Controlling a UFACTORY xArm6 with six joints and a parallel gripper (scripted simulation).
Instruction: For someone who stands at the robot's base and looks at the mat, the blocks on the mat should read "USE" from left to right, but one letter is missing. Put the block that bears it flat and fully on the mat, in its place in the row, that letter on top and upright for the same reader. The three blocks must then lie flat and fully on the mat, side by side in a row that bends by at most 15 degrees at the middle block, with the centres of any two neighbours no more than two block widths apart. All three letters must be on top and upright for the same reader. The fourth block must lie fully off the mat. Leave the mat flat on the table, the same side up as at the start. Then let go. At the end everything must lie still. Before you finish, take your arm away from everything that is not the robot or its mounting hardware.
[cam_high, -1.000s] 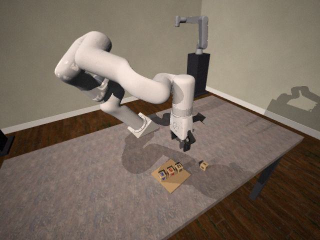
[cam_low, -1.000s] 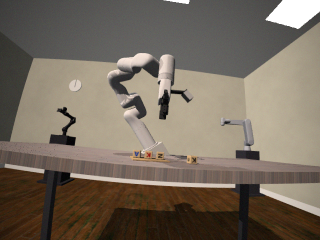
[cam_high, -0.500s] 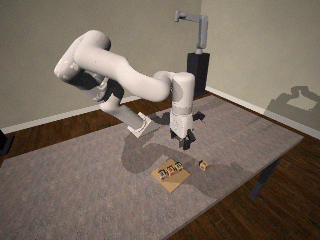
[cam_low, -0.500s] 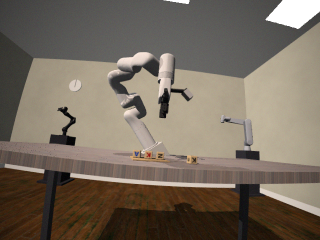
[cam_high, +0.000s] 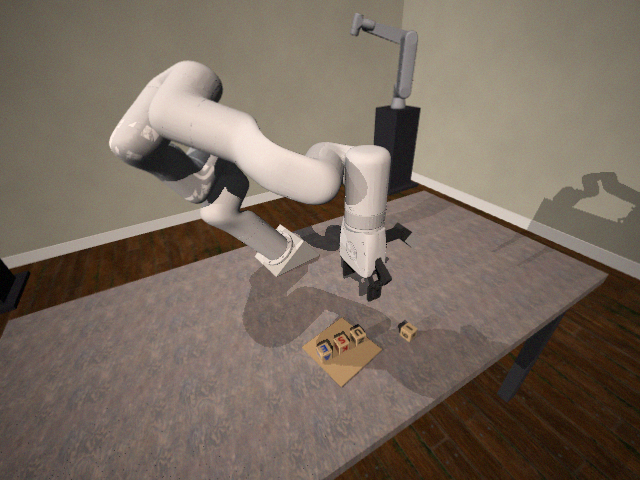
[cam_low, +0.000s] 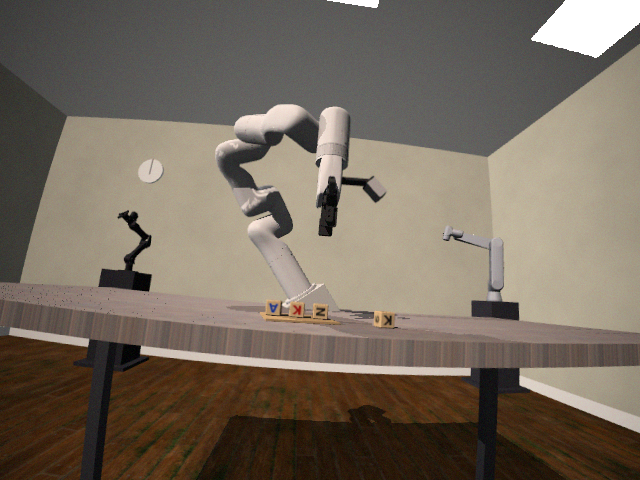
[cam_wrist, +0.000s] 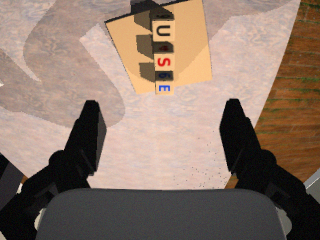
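Note:
Three wooden blocks lie side by side in a row on the tan mat (cam_high: 342, 353). In the wrist view their top faces read U (cam_wrist: 162, 31), S (cam_wrist: 163, 62) and E (cam_wrist: 164, 87). The E block sits close to the mat's edge. In the top view they are the E block (cam_high: 324, 349), the S block (cam_high: 341, 342) and the U block (cam_high: 357, 334). A fourth block (cam_high: 407, 330) lies on the table off the mat, to the right; it also shows in the exterior view (cam_low: 384, 318). My gripper (cam_high: 373, 286) (cam_low: 326, 222) is open and empty, well above the table (cam_wrist: 163, 134).
The mat lies flat near the table's front edge (cam_wrist: 287, 94). The arm's base (cam_high: 281, 253) stands behind the mat. Two other small arms on black pedestals (cam_high: 397, 139) (cam_low: 125, 279) stand off the table.

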